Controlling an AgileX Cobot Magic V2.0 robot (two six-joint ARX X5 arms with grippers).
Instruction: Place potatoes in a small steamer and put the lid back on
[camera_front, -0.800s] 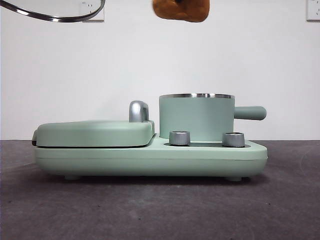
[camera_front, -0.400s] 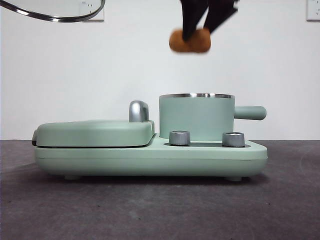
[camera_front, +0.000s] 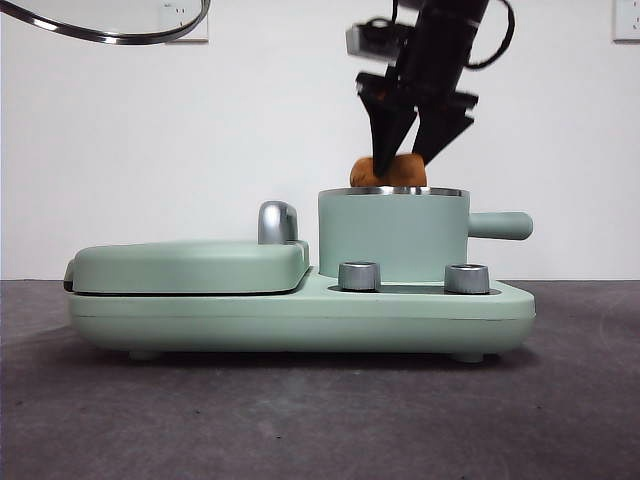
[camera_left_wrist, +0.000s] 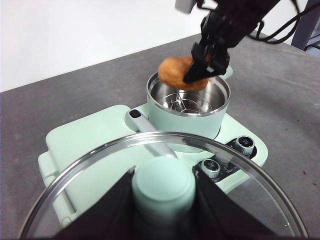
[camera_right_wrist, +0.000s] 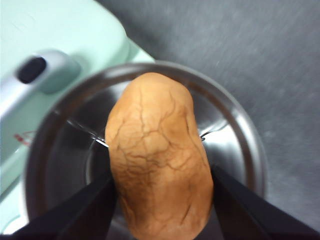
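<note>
lid: my left pincer has it clamped by the mint-green knob, jaws pressed on both sides. In the front view it's just a steel-rimmed arc way up in the top corner, well off to the side of my other pincer.
griddle box: flat green thing with the chrome handle, sitting lower than my working pincer and off to its side.
small steamer: directly under my right pincer, no lid on it, shiny steel inside with a rack at the bottom.
potatoes: one cracked orange-brown lump, pinched between my right pincer's jaws, right at rim level over the pot's mouth.
right pincer: gripping the potato, pointing down at a tilt, tips just above the steel rim.
knobs: two silver ones on the base, below my right pincer, in front of the pot.
</note>
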